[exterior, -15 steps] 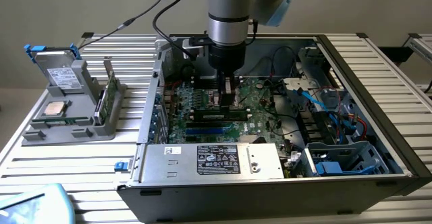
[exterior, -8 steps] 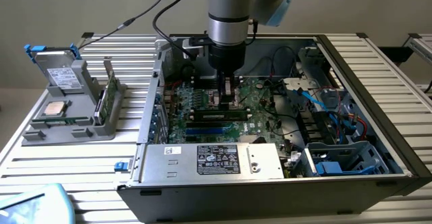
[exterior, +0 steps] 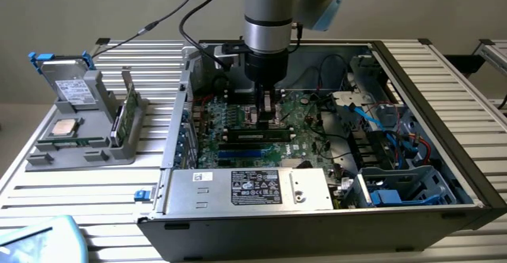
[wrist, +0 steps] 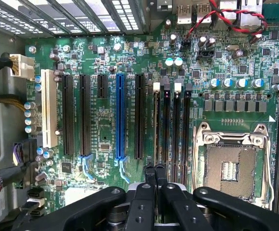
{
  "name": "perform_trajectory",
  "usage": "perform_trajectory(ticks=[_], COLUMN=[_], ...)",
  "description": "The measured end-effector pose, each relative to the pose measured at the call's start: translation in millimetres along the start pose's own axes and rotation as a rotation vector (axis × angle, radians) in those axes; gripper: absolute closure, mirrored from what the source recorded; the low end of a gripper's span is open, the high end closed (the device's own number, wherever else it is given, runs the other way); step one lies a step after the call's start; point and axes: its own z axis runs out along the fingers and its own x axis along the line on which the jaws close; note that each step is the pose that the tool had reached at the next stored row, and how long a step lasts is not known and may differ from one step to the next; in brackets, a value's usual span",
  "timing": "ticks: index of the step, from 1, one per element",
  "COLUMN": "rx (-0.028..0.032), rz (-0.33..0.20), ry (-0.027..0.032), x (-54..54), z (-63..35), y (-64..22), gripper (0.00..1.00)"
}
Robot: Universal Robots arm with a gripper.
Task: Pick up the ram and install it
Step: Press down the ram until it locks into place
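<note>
The ram point(exterior: 257, 136), a narrow green stick with black chips and a white label, lies along a black motherboard slot inside the open computer case point(exterior: 443, 97). My gripper point(exterior: 269, 113) hangs straight down over the stick's middle, fingers pressed together with nothing between them, tips at or just above its top edge. In the wrist view the shut gripper point(wrist: 154, 168) sits over the row of memory slots, and the ram point(wrist: 157, 126) shows edge-on as a thin line in the slot beside the white latch.
A grey holder point(exterior: 47, 153) outside the case at the exterior view's left carries a silver drive point(exterior: 73, 88), a square processor chip point(exterior: 63, 127) and an upright green stick point(exterior: 127, 111). The power supply point(exterior: 246, 189), blue and red cables point(exterior: 396, 135) and the processor socket point(wrist: 231, 166) crowd the case.
</note>
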Motion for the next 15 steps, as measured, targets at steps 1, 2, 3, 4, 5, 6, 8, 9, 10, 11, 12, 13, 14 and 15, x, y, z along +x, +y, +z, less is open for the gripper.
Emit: perform_trajectory(ticks=[1,2,3,4,5,6,8,9,10,11,12,13,14,15], rx=[0.0000,0.0000,0.0000,-0.0001,0.0000,0.0000,0.0000,0.0000,0.0000,-0.0001,-0.0002,-0.0002,-0.0004,-0.0003], rz=[0.000,0.000,0.000,0.000,0.000,0.000,0.000,0.000,0.000,0.000,0.000,0.000,0.000,0.000], ry=[0.0000,0.0001,0.0000,0.0000,0.0000,0.0000,-0.0001,-0.0001,0.0000,0.0000,0.0000,0.0000,0.0000,0.0001], x=[0.0,0.0,0.0,0.0,0.0,0.0,0.0,0.0,0.1,0.1,0.2,0.3,0.4,0.5], z=[0.0,0.0,0.0,0.0,0.0,0.0,0.0,0.0,0.0,0.0,0.0,0.1,0.1,0.1], y=[0.0,0.0,0.0,0.0,0.0,0.0,-1.4,-3.6,-7.7,-12.4,-16.9,-22.9,-27.1,-29.2], gripper=[0.90,0.90,0.90,0.90,0.90,0.90,0.90,0.90,0.90,0.90,0.90,0.90,0.90,0.90])
